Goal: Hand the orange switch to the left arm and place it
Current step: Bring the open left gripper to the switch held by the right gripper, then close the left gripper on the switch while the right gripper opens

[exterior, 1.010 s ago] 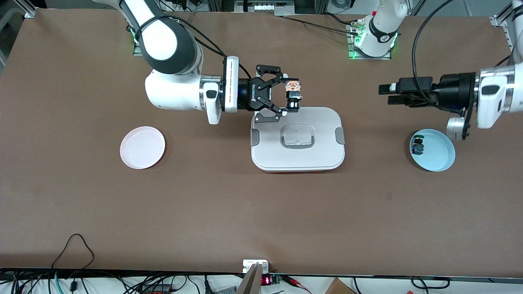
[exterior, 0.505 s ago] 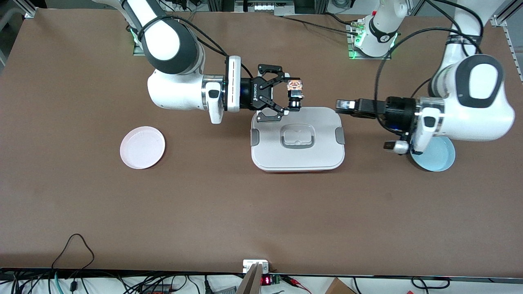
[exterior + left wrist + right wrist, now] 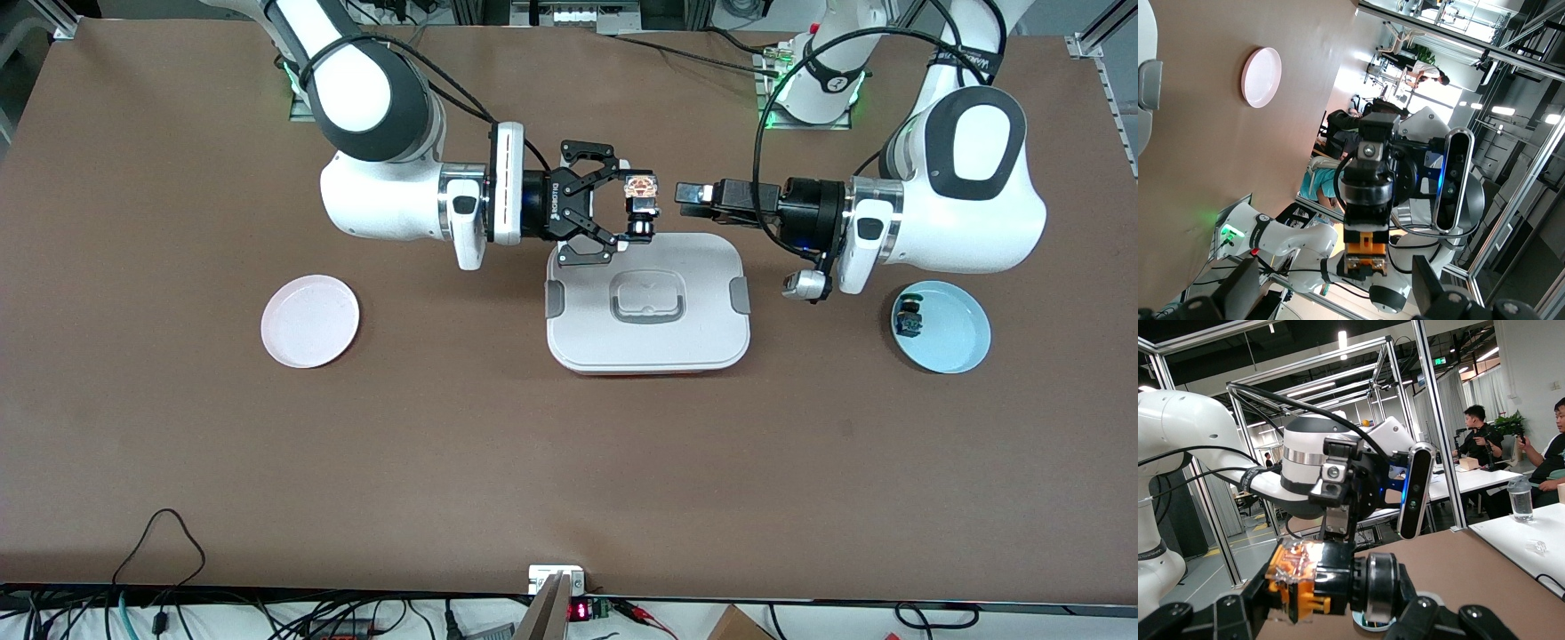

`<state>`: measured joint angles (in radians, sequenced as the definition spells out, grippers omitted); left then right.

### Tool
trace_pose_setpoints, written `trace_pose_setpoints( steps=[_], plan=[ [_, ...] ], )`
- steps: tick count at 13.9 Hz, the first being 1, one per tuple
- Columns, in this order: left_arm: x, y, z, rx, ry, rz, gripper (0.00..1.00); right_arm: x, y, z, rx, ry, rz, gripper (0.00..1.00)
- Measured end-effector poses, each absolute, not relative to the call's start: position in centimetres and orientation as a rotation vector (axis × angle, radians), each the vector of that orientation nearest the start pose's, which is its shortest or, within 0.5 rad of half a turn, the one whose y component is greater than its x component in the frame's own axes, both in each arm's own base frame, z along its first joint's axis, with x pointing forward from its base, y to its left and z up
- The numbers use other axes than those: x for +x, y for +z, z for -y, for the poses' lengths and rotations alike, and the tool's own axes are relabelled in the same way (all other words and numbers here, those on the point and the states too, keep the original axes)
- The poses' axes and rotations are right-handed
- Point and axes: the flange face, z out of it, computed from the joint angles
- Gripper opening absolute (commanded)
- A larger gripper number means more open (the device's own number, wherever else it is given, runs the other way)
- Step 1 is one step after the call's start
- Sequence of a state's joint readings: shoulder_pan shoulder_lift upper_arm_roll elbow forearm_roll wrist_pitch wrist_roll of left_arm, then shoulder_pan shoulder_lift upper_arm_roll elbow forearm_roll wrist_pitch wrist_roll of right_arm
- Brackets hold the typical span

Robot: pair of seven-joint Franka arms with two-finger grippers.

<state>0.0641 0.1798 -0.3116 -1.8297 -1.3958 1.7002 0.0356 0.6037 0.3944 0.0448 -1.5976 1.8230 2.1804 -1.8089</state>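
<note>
The right gripper (image 3: 633,206) is closed on the orange switch (image 3: 640,188), holding it in the air over the edge of the box (image 3: 649,307) that lies farthest from the front camera, just as it did half a second ago; this arm has not shifted. The left arm has swung in from its own end of the table, and the left gripper (image 3: 686,197) now hangs level with the switch, close to it but with a small gap left. Its fingers (image 3: 1245,287) are spread apart with nothing between them, and the switch (image 3: 1366,250) sits straight ahead of them. That move has uncovered the blue plate (image 3: 956,342) and the small dark switch (image 3: 909,320) lying in it. The pink plate (image 3: 310,321) rests unchanged toward the right arm's end.
</note>
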Motion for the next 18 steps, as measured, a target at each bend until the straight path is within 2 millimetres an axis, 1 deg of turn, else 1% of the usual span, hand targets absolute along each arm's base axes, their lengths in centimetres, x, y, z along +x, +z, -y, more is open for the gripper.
trace_pose_setpoints(
  steps=[2, 4, 6, 7, 12, 14, 15, 16, 17, 18],
  plan=[
    [55.9, 49.9, 23.7, 1.743, -0.440, -0.151, 1.00, 54.5, 46.6, -45.2, -1.353, -1.011, 1.035, 0.01],
    [55.7, 50.2, 24.0, 1.737, -0.441, -0.154, 1.00, 54.5, 46.6, -45.2, -1.354, -1.011, 1.035, 0.01],
    [55.9, 50.3, 23.9, 1.712, -0.431, -0.175, 0.99, 54.5, 46.6, -45.2, -1.354, -1.011, 1.035, 0.01],
    [56.0, 50.2, 23.9, 1.710, -0.423, -0.185, 0.96, 54.5, 46.6, -45.2, -1.354, -1.011, 1.035, 0.01],
    [56.3, 50.3, 24.1, 1.674, -0.402, -0.223, 0.96, 54.5, 46.6, -45.2, -1.353, -1.010, 1.035, 0.01],
    [56.3, 50.3, 24.6, 1.667, -0.392, -0.237, 0.94, 54.5, 46.6, -45.2, -1.353, -1.010, 1.035, 0.01],
    [56.3, 50.2, 25.0, 1.668, -0.390, -0.242, 0.89, 54.5, 46.6, -45.2, -1.353, -1.010, 1.035, 0.01],
    [56.2, 50.0, 25.3, 1.668, -0.392, -0.244, 0.79, 54.5, 46.6, -45.3, -1.353, -1.010, 1.035, 0.01],
    [56.1, 49.9, 25.5, 1.669, -0.397, -0.245, 0.53, 54.5, 46.6, -45.3, -1.353, -1.010, 1.035, 0.01],
    [56.0, 49.7, 25.6, 1.669, -0.399, -0.246, 0.51, 54.5, 46.6, -45.3, -1.353, -1.010, 1.035, 0.01]
  ],
)
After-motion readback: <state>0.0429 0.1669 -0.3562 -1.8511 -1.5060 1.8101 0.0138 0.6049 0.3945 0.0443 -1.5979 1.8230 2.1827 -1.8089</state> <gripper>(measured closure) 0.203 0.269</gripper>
